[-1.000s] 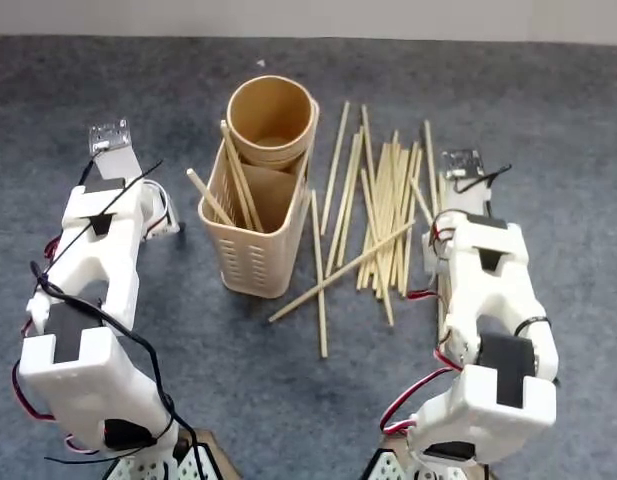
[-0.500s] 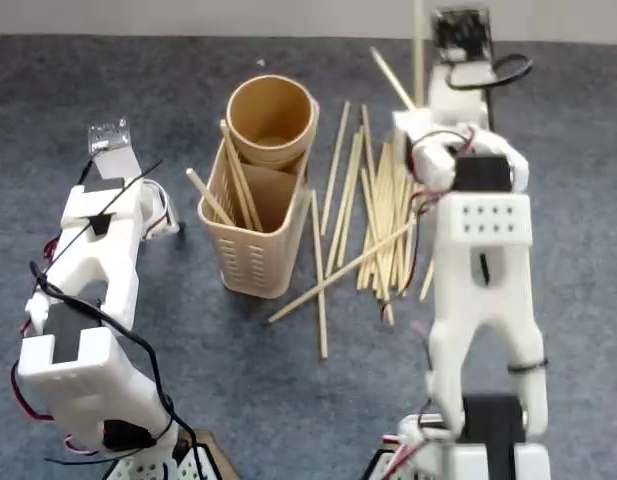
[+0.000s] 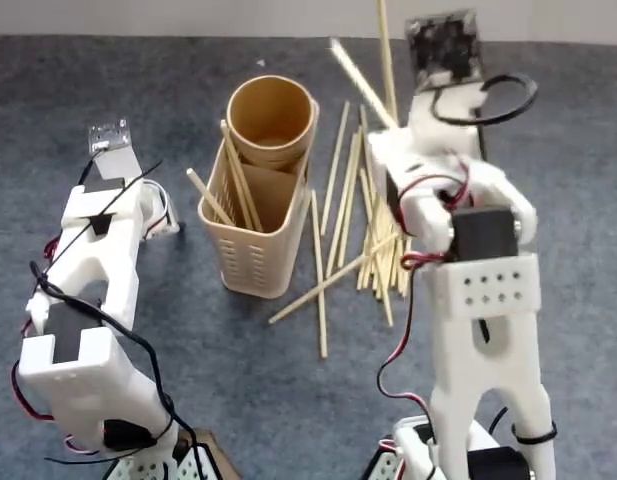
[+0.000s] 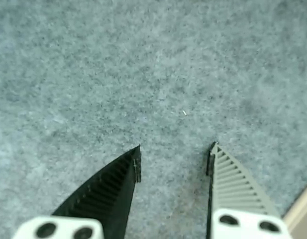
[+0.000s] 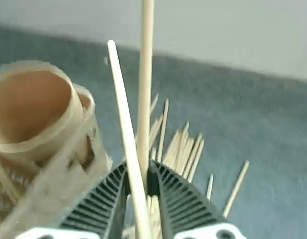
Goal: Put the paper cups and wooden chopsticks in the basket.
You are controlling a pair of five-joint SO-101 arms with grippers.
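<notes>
1. The left arm (image 3: pixel 88 270) lies along the table's left side. Its gripper (image 4: pixel 175 148) has its jaws spread apart over bare grey carpet, with nothing between them.
2. A loose pile of chopsticks (image 3: pixel 373 235) lies right of centre, most with their long axes running from the near edge toward the far edge. One stick (image 3: pixel 338 272) lies slantwise across the pile, from near-left to far-right. Another (image 3: pixel 318 285) lies alone just beside the basket, pointing near to far.
3. The basket (image 3: pixel 250 258) stands upright left of the pile. A few chopsticks (image 3: pixel 238 178) lean inside it, their upper ends tipped toward the left and far side.
4. The stacked paper cups (image 3: pixel 271 120) sit mouth up in the basket's far end.
5. The right arm (image 3: pixel 483 300) stretches over the pile toward the far edge. Its gripper (image 5: pixel 138 167) is pinching two chopsticks (both stick out well beyond the fingertips). One (image 3: pixel 385 40) points almost straight at the far edge. The other (image 3: pixel 356 78) slants toward the far-left corner, above the cups' side of the pile.
</notes>
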